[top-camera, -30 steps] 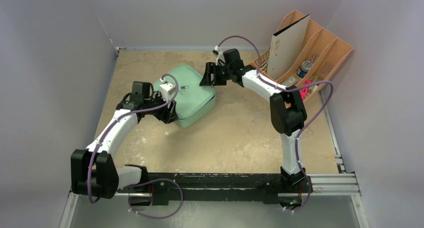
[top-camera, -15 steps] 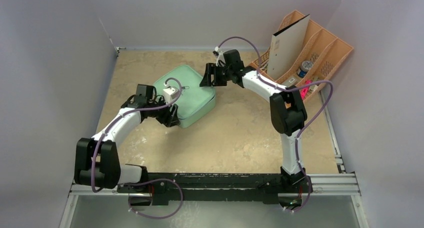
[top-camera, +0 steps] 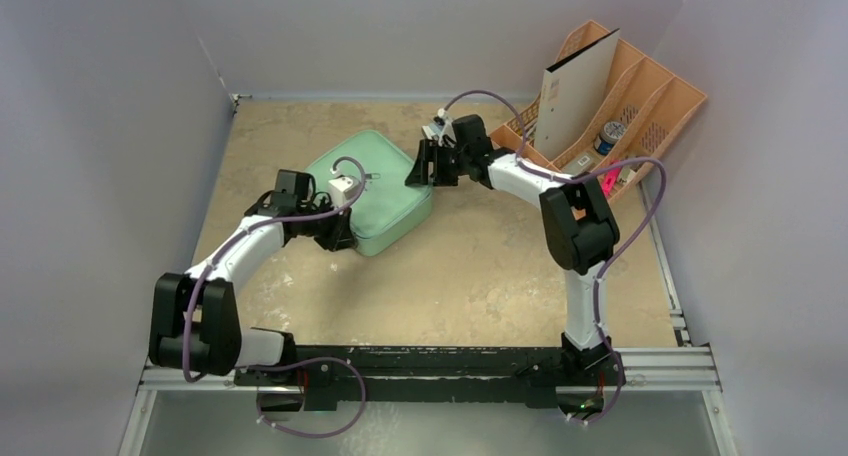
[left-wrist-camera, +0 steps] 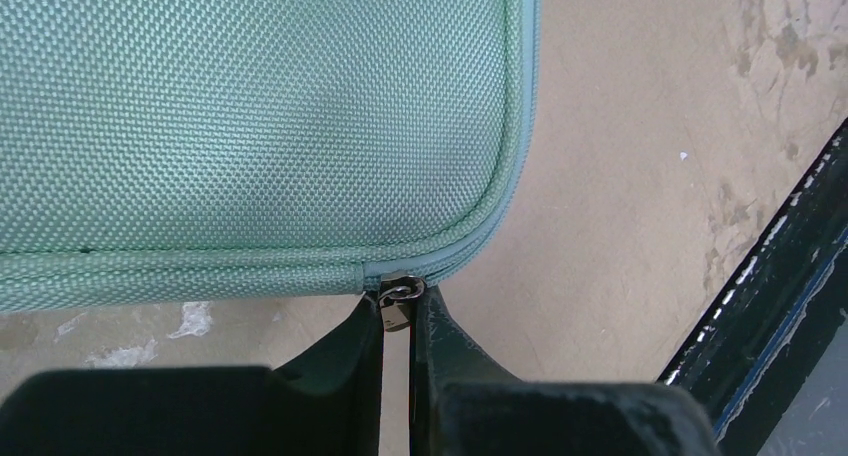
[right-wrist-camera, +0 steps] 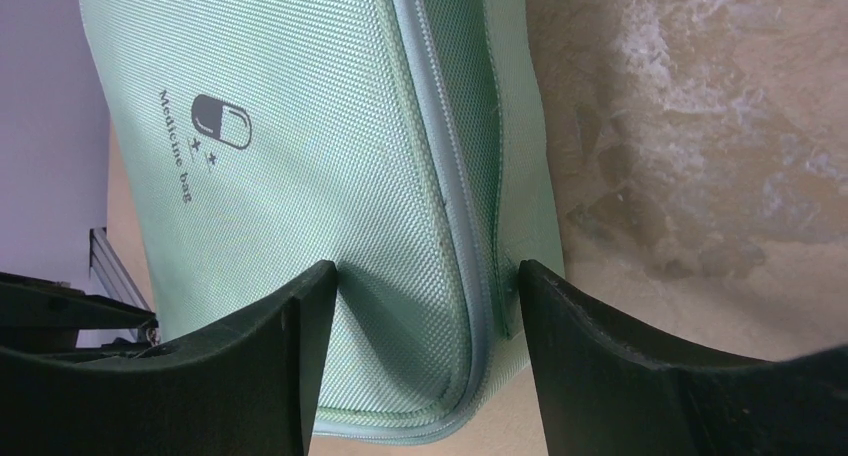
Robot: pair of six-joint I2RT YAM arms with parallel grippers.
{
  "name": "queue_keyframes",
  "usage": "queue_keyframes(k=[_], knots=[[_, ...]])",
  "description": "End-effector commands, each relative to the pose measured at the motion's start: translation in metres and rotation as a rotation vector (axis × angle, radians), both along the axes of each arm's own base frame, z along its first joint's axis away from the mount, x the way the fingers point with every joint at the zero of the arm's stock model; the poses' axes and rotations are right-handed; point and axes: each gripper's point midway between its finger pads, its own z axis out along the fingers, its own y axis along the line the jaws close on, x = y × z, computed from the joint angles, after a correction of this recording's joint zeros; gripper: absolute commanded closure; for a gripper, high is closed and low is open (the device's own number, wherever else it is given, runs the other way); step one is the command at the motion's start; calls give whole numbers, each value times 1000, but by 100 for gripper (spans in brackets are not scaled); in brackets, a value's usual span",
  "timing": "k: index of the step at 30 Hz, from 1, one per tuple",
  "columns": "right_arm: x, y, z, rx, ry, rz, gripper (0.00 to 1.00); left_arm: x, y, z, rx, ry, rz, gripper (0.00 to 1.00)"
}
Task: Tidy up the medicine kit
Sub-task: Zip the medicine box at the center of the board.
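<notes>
**Top external.** The medicine kit point(top-camera: 385, 188) lies flat on the table point(top-camera: 470, 276), left of centre, lid shut. I have the left gripper point(top-camera: 340, 236) at its near edge and the right gripper point(top-camera: 418, 166) at its far right corner. The desk organizer point(top-camera: 655, 106) stands well apart at far right, untouched.

**Left wrist.** L gripper point(left-wrist-camera: 397, 314) is narrow, jaws nearly together and pinching the zipper pull point(left-wrist-camera: 398, 301). The pull sits at the near end of the zipper track, just before the rounded corner of the kit point(left-wrist-camera: 250, 116).

**Right wrist.** R gripper point(right-wrist-camera: 425, 276) stands wide, straddling the kit point(right-wrist-camera: 300, 176) across its thickness. One finger is on the lid side below the pill logo point(right-wrist-camera: 220, 121), the other on the base side. Both appear to touch the fabric, so I read this as a bracing hold.

**Step in hand.** Unzip to open; pull acquired, zipper not yet run.

**Next move (my judgement).**
1. Draw the pull round the corner, following the track.
2. Keep the pull low and in line w/ the track.
3. R holds firm so the kit does not slide.
4. Risk: the small pull slips out at the bend.

**Vs. 1 s ago.**
- L wrist has lowered slightly at the near edge, and its jaws have closed from wide.
- R has moved slightly nearer onto the corner.
- Kit position approx. unchanged.
</notes>
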Motion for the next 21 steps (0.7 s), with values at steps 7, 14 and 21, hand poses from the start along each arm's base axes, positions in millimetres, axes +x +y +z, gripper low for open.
queue_keyframes(k=[7, 14, 21], knots=[[-31, -6, 22, 124, 47, -109, 42, 0, -27, 50, -150, -132, 38, 100], [-28, -11, 18, 133, 48, -261, 55, -10, -41, 36, -115, -114, 31, 100], [-12, -9, 28, 166, 28, -378, 60, -2, -60, 44, -158, -166, -3, 100]])
